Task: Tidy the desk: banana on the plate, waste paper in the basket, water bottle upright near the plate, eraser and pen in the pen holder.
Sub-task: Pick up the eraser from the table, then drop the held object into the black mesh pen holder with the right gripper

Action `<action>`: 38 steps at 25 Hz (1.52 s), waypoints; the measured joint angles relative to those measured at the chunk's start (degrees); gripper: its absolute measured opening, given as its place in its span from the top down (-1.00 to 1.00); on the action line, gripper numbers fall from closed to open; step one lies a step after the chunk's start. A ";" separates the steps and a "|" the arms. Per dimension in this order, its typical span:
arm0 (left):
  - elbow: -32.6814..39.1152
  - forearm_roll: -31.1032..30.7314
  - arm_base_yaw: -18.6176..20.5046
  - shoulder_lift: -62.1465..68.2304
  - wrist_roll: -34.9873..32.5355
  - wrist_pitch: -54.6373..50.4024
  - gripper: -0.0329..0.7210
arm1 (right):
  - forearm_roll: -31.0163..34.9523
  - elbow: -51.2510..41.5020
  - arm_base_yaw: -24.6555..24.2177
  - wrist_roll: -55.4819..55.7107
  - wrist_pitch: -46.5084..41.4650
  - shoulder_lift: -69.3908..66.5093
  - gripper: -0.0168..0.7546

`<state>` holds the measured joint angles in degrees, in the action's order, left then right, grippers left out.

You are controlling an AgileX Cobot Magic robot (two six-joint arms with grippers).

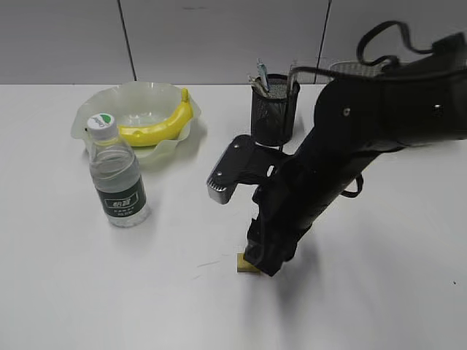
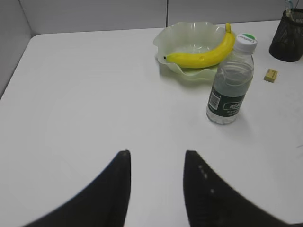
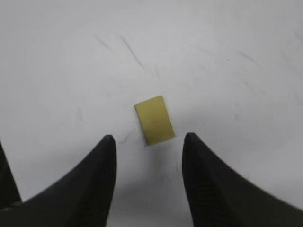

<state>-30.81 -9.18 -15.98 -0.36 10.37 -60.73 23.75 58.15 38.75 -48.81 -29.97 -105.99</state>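
Observation:
A small yellow eraser (image 1: 244, 263) lies on the white desk (image 1: 109, 292). My right gripper (image 3: 149, 138) is open just above it, and the eraser (image 3: 154, 119) lies just ahead of its fingertips. The banana (image 1: 159, 125) lies in the pale-green plate (image 1: 91, 109). The water bottle (image 1: 117, 175) stands upright in front of the plate. The black mesh pen holder (image 1: 273, 109) holds pens. My left gripper (image 2: 156, 152) is open and empty over bare desk, with banana (image 2: 203, 53), plate (image 2: 168, 38), bottle (image 2: 230, 80), eraser (image 2: 271, 75) and pen holder (image 2: 287, 35) ahead. The waste paper is out of view, and the basket is partly hidden behind my right arm.
My right arm (image 1: 350, 146) reaches down across the middle right of the desk, close beside the pen holder. A grey wall (image 1: 219, 36) runs along the desk's far edge.

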 joint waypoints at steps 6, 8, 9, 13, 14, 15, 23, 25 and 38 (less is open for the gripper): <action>0.00 0.00 0.00 0.00 0.00 0.00 0.18 | -0.81 2.90 0.01 0.00 0.00 -7.50 -0.03; 0.00 0.00 0.00 0.00 0.00 0.00 0.18 | -0.94 2.97 0.01 0.00 0.00 -8.88 -0.03; 0.00 0.00 0.00 0.00 0.00 0.00 0.18 | -0.94 2.97 0.01 0.00 0.00 -9.13 -0.01; 0.00 0.00 0.00 0.00 0.00 0.00 0.19 | -0.94 3.02 0.01 -0.02 0.00 -9.25 0.47; 0.00 0.00 0.00 0.00 0.00 0.00 0.20 | -0.94 3.02 0.01 0.12 0.07 -9.13 0.47; 0.00 0.00 0.00 0.00 0.00 0.00 0.21 | -0.94 3.02 0.01 0.34 0.20 -8.85 0.47; 0.00 0.00 0.00 0.00 0.00 0.05 0.23 | 3.04 2.58 -8.95 7.84 19.96 3.92 0.47; 0.00 0.00 0.00 0.00 0.00 0.05 0.23 | 6.83 3.88 -13.34 8.43 27.93 3.74 0.47; 0.00 0.00 0.00 0.00 0.00 0.10 0.27 | 9.80 36.47 -17.34 11.70 16.76 -19.00 0.15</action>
<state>-30.81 -9.18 -15.98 -0.36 10.37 -60.63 33.55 94.63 21.42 -37.11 -13.21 -124.99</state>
